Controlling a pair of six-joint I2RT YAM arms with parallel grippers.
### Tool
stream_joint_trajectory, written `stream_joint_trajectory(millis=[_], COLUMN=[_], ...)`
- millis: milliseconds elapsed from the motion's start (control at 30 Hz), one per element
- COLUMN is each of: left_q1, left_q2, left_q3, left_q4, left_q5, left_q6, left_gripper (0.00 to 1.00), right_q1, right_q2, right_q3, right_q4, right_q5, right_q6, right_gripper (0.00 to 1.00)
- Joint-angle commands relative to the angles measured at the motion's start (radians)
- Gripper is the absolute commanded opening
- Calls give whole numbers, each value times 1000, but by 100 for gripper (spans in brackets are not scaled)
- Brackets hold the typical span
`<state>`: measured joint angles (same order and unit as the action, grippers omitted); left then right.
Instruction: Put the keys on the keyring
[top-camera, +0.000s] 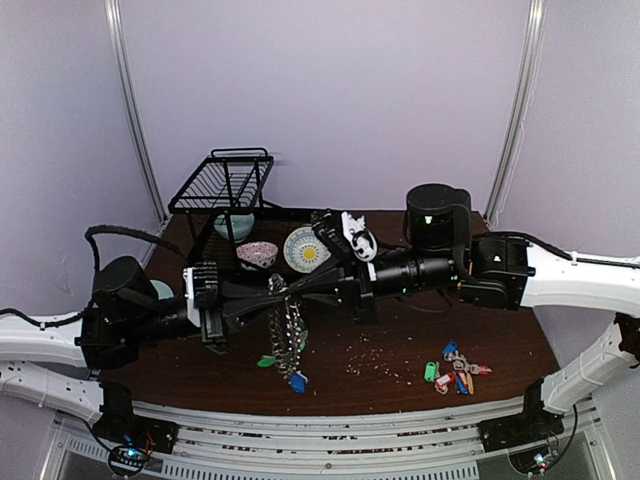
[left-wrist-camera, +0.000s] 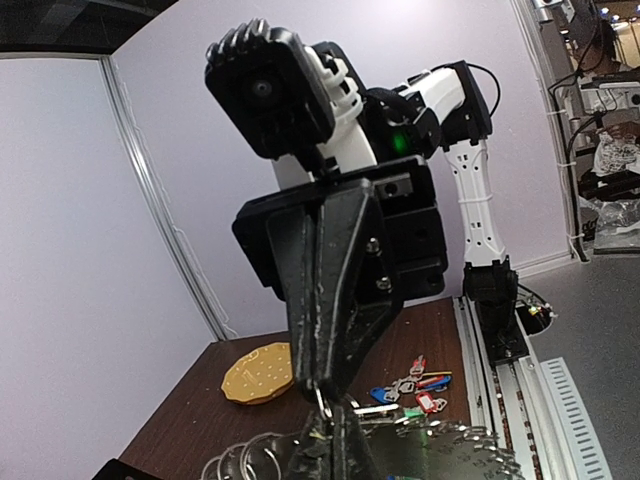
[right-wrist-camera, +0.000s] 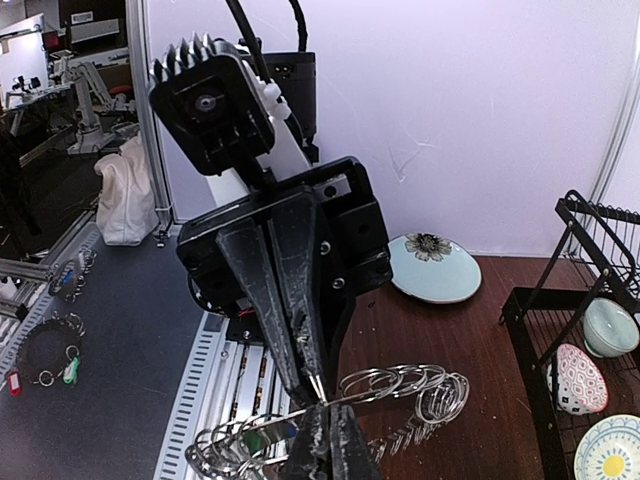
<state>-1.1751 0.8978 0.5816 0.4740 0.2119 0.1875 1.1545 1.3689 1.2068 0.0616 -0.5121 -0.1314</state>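
**Jaws of both arms clenched tip to tip on the keyring**

The jaws of the left arm (top-camera: 130, 310) and the right arm (top-camera: 560, 275) meet tip to tip above the middle of the desk (top-camera: 500, 335). Each pair is pressed shut, and both wrist views show them pinching the keyring (top-camera: 288, 322) where they meet. We see the keyring hanging in the air below them, with one green tag (top-camera: 267, 360) and one blue tag (top-camera: 297, 381) dangling at its bottom. The keys (top-camera: 460, 366) lie well apart from it at the front right of the desk, one small bunch among little green, red and blue tags.

At the back left stands one black wire rack (top-camera: 225, 180). One pale bowl (top-camera: 235, 226) sits under its upper shelf. One pink patterned bowl (top-camera: 257, 255) and one plate with a yellow flower (top-camera: 305, 250) stand tilted just to its right. In the right wrist view they seem to lie inside the rack's lower frame, though we cannot tell for sure. A pale blue plate (right-wrist-camera: 432, 268) with a dark flower lies flat on the desk beside the left arm. We count two bowls, three plates and one rack. Crumbs (top-camera: 372, 350) are scattered between keyring and keys.
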Motion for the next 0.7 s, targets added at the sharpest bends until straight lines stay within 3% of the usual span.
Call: stream_joint_trajectory(millis=[0,33,67,333,667], left_q1=[-3,-3,-3,-3,-3], left_q2=[31,43,57,163,210], left_q3=[69,91,114,227,270], left_q4=[22,-16,-53,-249,-299], left_q5=[-40,-59,-78,-103,-89], left_q6=[9,17,27,43,13], left_gripper=[10,20,24,24,15], right_q1=[3,5,4,34,82], right_q2=[-22,-25,-26,66,111], right_q3=[80,110,141,397,451], right_q4=[-164,-234,-316,-770,-797], right_q5=[76,136,178,430,448], right_q6=[-56,-85,-107,-202,-247], right_gripper=[0,0,0,0,0])
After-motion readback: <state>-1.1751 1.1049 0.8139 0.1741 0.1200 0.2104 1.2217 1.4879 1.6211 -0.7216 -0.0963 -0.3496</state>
